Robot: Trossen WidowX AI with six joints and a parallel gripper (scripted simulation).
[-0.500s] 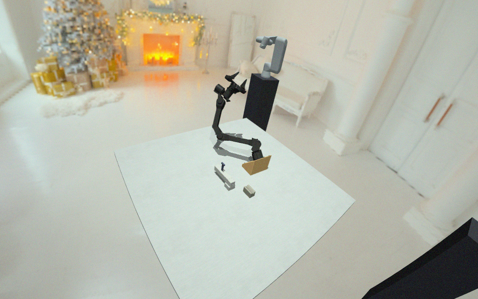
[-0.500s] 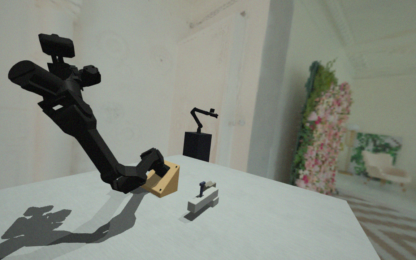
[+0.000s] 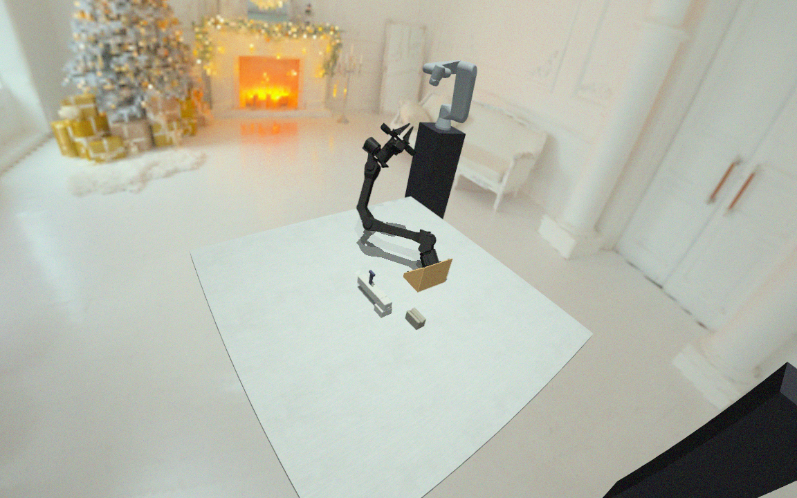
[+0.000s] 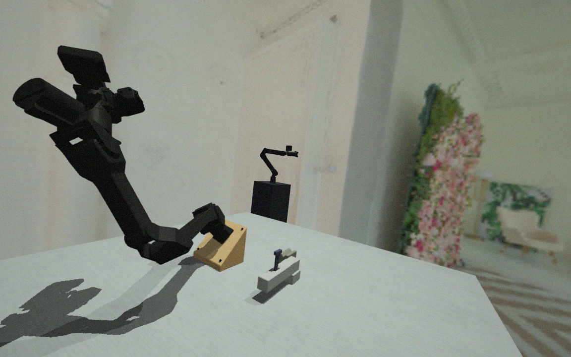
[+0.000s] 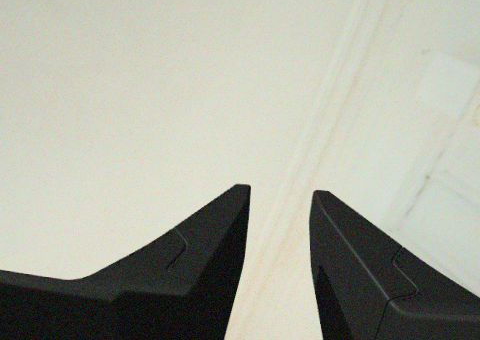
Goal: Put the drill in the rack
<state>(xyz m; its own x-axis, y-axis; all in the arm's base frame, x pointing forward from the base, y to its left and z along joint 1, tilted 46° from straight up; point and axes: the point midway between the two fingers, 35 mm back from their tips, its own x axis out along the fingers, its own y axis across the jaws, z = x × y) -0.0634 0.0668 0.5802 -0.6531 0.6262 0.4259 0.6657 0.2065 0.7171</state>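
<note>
Top view has the white tabletop [image 3: 389,384] [image 4: 367,306] beneath everything; the black arm [image 3: 393,230] [image 4: 121,208] rises from a tan wedge [image 3: 429,277] [image 4: 235,248]. High above the surface, its gripper [image 3: 410,125] [image 4: 101,95] [image 5: 280,202] is partly open, a narrow gap between the fingertips and nothing held. Farther down, a pale bar [image 3: 375,294] [image 4: 278,272] lies near a small grooved rack [image 3: 415,319] [image 4: 288,253]. Smallest, the dark blue drill [image 3: 371,275] [image 4: 276,259] stands upright in the bar.

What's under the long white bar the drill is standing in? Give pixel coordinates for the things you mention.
Under the long white bar [image 3: 374,292] [image 4: 278,275], a small block [image 3: 381,310] [image 4: 295,278] shows at one end, with shadow on the table below. Whatever the bar's body covers can't be seen.
</note>
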